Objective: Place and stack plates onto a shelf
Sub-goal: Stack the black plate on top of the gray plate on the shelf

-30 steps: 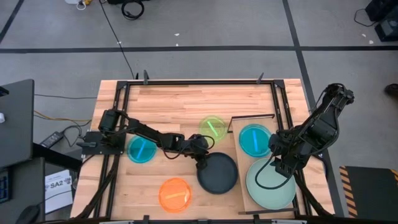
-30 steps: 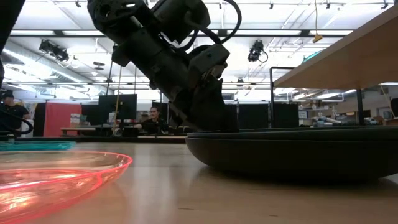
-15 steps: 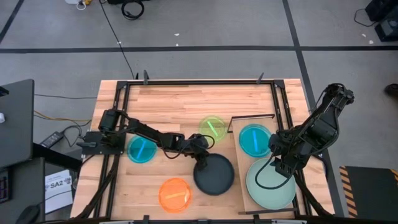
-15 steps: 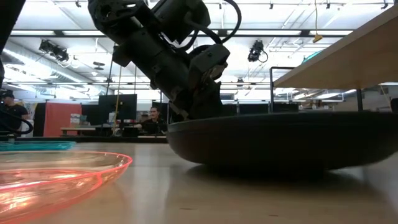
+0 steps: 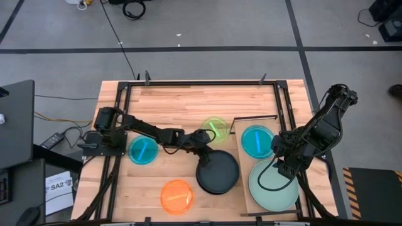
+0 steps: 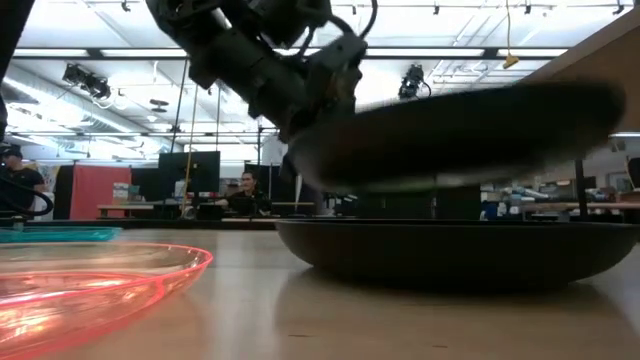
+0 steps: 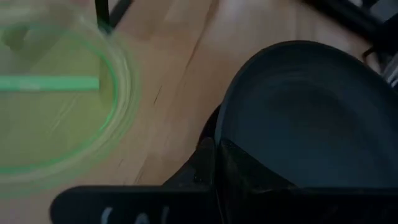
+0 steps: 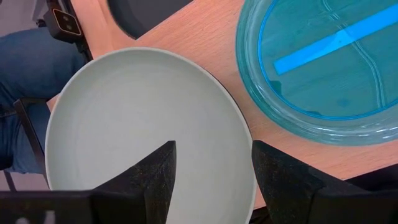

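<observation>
My left gripper (image 5: 203,152) is shut on the upper of two matte black plates (image 5: 218,172). In the low view this upper plate (image 6: 460,130) hangs tilted above the lower black plate (image 6: 450,255), which rests flat on the table. The lime green plate (image 5: 215,129) lies just beyond my left gripper. My right gripper (image 5: 282,164) hovers open over the pale mint plate (image 8: 143,130), which lies on the near end of the light-wood shelf (image 5: 241,164). A cyan plate (image 5: 257,141) lies on the shelf's far end. My left gripper pinches the upper black plate by its rim (image 7: 221,124) on the side toward the table's left and far edge. The fingers (image 7: 205,158) come slanting down from the table's left. The plate is lifted clear of the lower black plate and tilted.
A second cyan plate (image 5: 143,150) lies on the table's left side under my left arm. An orange plate (image 5: 177,196) sits near the near edge. The shelf's dark frame (image 5: 254,117) stands right of the lime plate. Bare planked tabletop (image 5: 188,100) stretches toward the far edge.
My left gripper first slid the black plates slightly toward the table's left. It then rose and drew back toward the far edge, lifting the upper black plate clear and tilted. The lower black plate stayed on the table.
</observation>
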